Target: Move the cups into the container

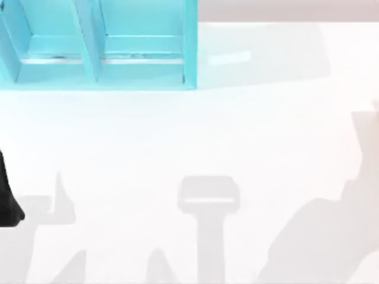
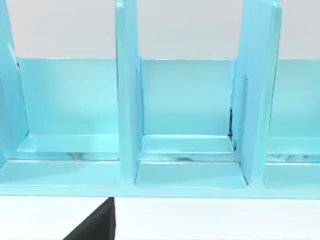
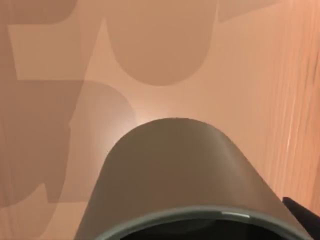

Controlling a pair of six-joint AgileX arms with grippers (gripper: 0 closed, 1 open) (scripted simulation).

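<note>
The olive-green cup [image 3: 175, 170] lies very close in the right wrist view, its dark rim nearest the camera and its body pointing away over a tan surface with shadows on it. My right gripper [image 3: 200, 234] is shut on it, and one black fingertip [image 3: 304, 216] shows against the cup's side. The container [image 1: 142, 80] is a turquoise rack with upright dividers at the table's back left. The left wrist view faces the container's compartments [image 2: 185, 100] head-on. My left gripper [image 1: 8, 204] sits at the table's left edge, in front of the container.
The white table [image 1: 195, 136] carries grey shadows of the arms along its front and right. The container's dividers [image 2: 126, 90] split it into several open, empty bays. A wood-grain strip [image 3: 300, 100] runs beside the tan surface under the cup.
</note>
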